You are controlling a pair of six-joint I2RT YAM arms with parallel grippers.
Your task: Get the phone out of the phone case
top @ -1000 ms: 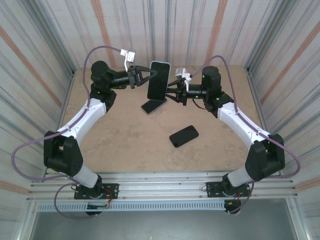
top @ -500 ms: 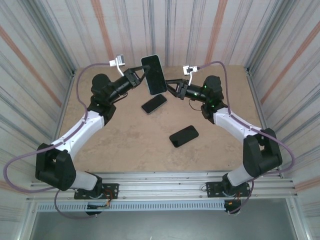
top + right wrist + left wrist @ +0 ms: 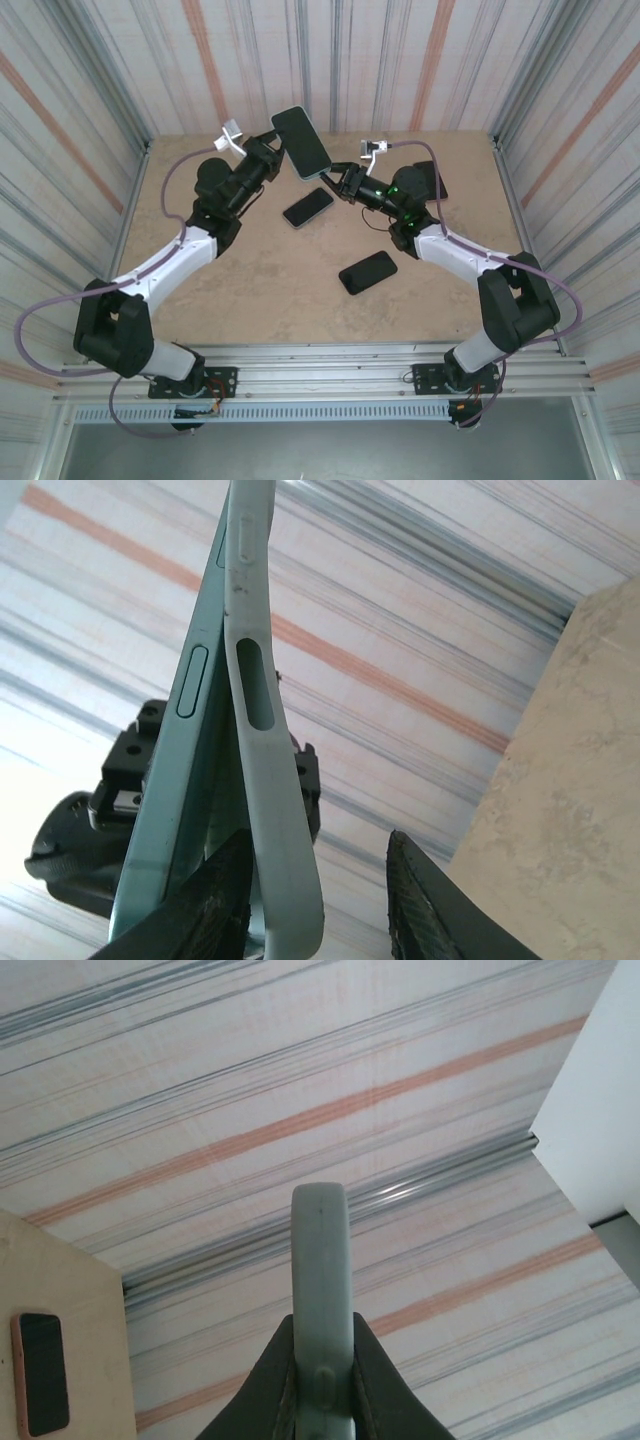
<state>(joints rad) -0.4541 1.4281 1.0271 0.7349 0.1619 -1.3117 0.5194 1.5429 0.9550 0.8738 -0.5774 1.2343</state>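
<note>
- Nearest you, top view: both arm bases bolted side by side at the near edge of the tan table [image 3: 250,285].
- A bare black handset [image 3: 367,272] lies flat on the table, right of centre.
- Further back, a 2nd handset w/ a pale rim [image 3: 308,207] lies flat near the centre, below the raised grippers.
- R gripper [image 3: 333,182] reaches in from the right, up off the table, at the lower right edge of the lifted phone [image 3: 300,141].
- R wrist view: the R gripper [image 3: 318,852] is partly open. The pale phone case [image 3: 262,690] runs up btwn its dark fingers [image 3: 412,900]. The left finger sits against the phone/case edge, w/ a clear gap on the right side.
- Same view: the case edge bows away from the phone [image 3: 185,710], whose teal side shows a long button.
- The phone is held in the air over the far half of the table, tilted, dark screen facing up.
- L gripper [image 3: 272,152] holds it from the left. L wrist view: the L gripper [image 3: 322,1365] is closed tight, both fingers [image 3: 283,1385] pressed on the edge-on phone [image 3: 320,1280].
- L wrist view, far left: an orange-rimmed handset [image 3: 40,1373] lies flat on the table.
- Farthest: striped walls [image 3: 400,60].
</note>
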